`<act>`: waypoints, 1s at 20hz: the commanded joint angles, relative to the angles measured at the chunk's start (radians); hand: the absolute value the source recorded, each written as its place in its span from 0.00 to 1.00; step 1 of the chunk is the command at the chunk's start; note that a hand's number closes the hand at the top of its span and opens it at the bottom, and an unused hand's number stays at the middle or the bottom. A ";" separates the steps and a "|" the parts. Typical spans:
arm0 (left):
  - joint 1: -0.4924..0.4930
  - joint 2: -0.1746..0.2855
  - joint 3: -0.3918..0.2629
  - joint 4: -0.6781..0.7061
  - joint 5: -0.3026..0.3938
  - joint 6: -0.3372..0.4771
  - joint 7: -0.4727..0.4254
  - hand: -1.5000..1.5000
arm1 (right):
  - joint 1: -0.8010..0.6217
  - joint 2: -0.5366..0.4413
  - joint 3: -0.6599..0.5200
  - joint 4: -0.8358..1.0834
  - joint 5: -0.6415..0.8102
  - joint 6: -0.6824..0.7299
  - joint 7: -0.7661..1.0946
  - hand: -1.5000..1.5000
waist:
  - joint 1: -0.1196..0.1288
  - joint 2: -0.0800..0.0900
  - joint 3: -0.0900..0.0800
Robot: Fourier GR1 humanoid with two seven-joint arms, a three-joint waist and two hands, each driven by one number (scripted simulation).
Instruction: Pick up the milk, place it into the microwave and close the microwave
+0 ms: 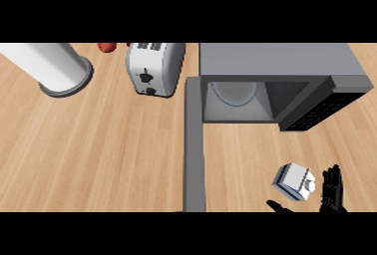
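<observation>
Bracketing the milk (296, 182), the right robot hand (331, 191) shows at the view's lower right. Its fingers are straight and spread just to the carton's right, and its thumb is stretched out low on the carton's left. Nothing is pinched; whether the fingers touch the carton's side I cannot tell.

The milk sits tilted on the counter (95, 149), in front of the microwave (280, 64) and well apart from its opening. The microwave stands open, its door (194, 149) swung out as a grey strip toward the view's lower edge, and a pale turntable (236, 94) shows inside.

This looks like the grasping step. The next move calls for curling thumb and fingers round the carton, then lifting it and carrying it forward and somewhat left into the cavity. Closing the door comes last.

Farther off stand a toaster (154, 67) and a white cylinder (55, 67).

No writing can be read. The carton is blue and white with small dark marks, and the microwave's dark panel shows nothing legible.
</observation>
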 commanded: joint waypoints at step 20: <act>-0.005 -0.036 0.068 0.012 0.045 -0.085 0.035 0.00 | -0.338 -0.049 -0.147 0.614 0.040 0.015 -0.413 1.00 | 0.004 0.001 0.000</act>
